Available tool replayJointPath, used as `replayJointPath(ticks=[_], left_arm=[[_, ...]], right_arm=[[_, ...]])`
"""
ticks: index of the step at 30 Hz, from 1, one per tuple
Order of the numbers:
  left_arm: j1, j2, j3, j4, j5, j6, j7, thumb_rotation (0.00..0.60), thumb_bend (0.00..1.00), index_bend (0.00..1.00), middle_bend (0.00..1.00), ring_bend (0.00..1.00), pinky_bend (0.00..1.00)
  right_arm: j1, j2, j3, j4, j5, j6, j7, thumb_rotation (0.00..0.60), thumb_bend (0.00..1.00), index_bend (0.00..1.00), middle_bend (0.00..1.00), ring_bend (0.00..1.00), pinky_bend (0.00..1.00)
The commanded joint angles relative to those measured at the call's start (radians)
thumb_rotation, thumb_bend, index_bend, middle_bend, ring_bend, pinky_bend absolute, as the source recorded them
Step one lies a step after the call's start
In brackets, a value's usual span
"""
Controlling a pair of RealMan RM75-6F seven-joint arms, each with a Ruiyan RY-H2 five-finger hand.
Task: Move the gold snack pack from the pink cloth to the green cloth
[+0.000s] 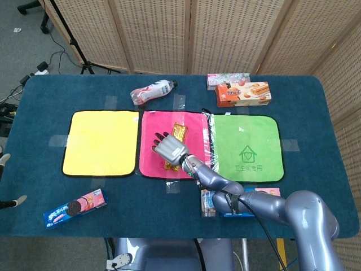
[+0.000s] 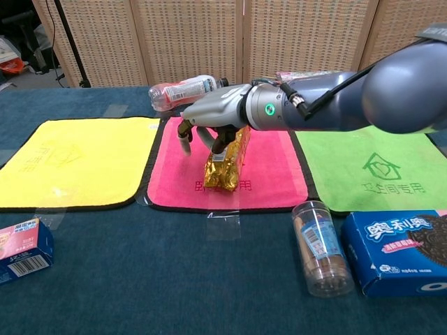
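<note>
The gold snack pack [image 1: 179, 131] [image 2: 225, 166] lies lengthwise in the middle of the pink cloth [image 1: 151, 153] [image 2: 174, 178]. My right hand [image 1: 168, 149] [image 2: 218, 112] hangs low over the pack's far half, palm down. Its fingers are spread and curve down on the pack's left; the thumb is over the pack. I see no firm grip. The forearm runs back over the pink cloth's front edge. The green cloth [image 1: 246, 148] [image 2: 363, 167] lies bare just right of the pink one. My left hand's fingertips show at the head view's left edge.
A yellow cloth [image 1: 100, 142] lies left of the pink one. A bottle [image 1: 149, 91] [image 2: 185, 91] and two snack boxes [image 1: 242, 93] lie at the back. A clear tube [image 2: 320, 248] and a blue cookie box [image 2: 399, 251] sit at the front right, another cookie box [image 1: 75, 208] at the front left.
</note>
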Motion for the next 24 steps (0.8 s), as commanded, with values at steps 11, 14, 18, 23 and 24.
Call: replayJointPath(ticks=[11, 14, 18, 23, 24], left_arm=[[0.002, 0.002, 0.007, 0.000, 0.011, 0.006, -0.010, 0.600, 0.04, 0.00, 0.00, 0.00, 0.00], [0.005, 0.000, 0.010, -0.003, 0.020, 0.016, -0.005, 0.600, 0.04, 0.00, 0.00, 0.00, 0.00], [0.007, -0.005, 0.017, -0.007, 0.032, 0.023, 0.007, 0.600, 0.04, 0.00, 0.00, 0.00, 0.00], [0.009, -0.013, 0.027, -0.016, 0.052, 0.035, 0.031, 0.600, 0.04, 0.00, 0.00, 0.00, 0.00], [0.009, -0.015, 0.029, -0.018, 0.055, 0.038, 0.035, 0.600, 0.04, 0.00, 0.00, 0.00, 0.00]], right_arm=[[-0.002, 0.116, -0.137, -0.035, 0.050, -0.029, -0.019, 0.600, 1.00, 0.38, 0.30, 0.16, 0.21], [-0.020, 0.180, -0.163, -0.092, 0.049, -0.009, -0.016, 0.600, 1.00, 0.39, 0.31, 0.17, 0.22], [-0.044, 0.257, -0.205, -0.151, 0.038, 0.007, -0.016, 0.600, 1.00, 0.39, 0.32, 0.18, 0.23], [-0.077, 0.325, -0.264, -0.181, 0.006, 0.017, -0.016, 0.600, 1.00, 0.39, 0.32, 0.18, 0.23], [-0.084, 0.336, -0.275, -0.184, -0.001, 0.017, -0.013, 0.600, 1.00, 0.39, 0.32, 0.18, 0.23]])
